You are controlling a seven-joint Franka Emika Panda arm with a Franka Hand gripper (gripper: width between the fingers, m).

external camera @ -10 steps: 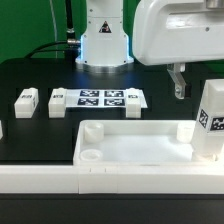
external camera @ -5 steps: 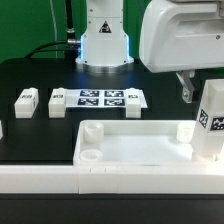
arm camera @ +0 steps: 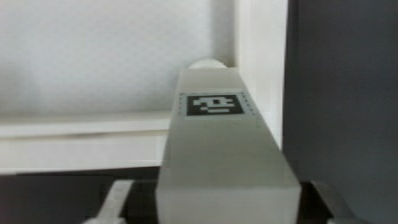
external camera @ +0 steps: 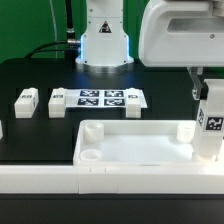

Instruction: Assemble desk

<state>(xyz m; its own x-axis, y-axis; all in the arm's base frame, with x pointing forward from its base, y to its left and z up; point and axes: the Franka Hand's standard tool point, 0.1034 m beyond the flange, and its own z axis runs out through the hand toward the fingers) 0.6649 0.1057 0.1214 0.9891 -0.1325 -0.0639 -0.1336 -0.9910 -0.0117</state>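
Note:
The white tray-like desk tabletop (external camera: pixel 135 150) lies near the front with its raised rim and corner sockets up. A white leg (external camera: pixel 210 122) with a black-and-white marker stands upright at the tabletop's corner on the exterior view's right. My gripper (external camera: pixel 203 88) hangs right over that leg's top. In the wrist view the leg (arm camera: pixel 222 140) fills the space between my fingers (arm camera: pixel 121 200). The gripper (arm camera: pixel 222 208) is closed on the leg. Two more legs (external camera: pixel 26 99) (external camera: pixel 57 101) lie at the exterior view's left.
The marker board (external camera: pixel 103 98) lies flat behind the tabletop, in front of the robot base (external camera: pixel 104 40). A long white rail (external camera: pixel 40 180) runs along the front edge. Part of another white piece (external camera: pixel 2 128) shows at the left edge.
My gripper has moved slightly toward the exterior view's right and closed on the upright leg. The leg has turned a little; the tabletop has stayed in place.

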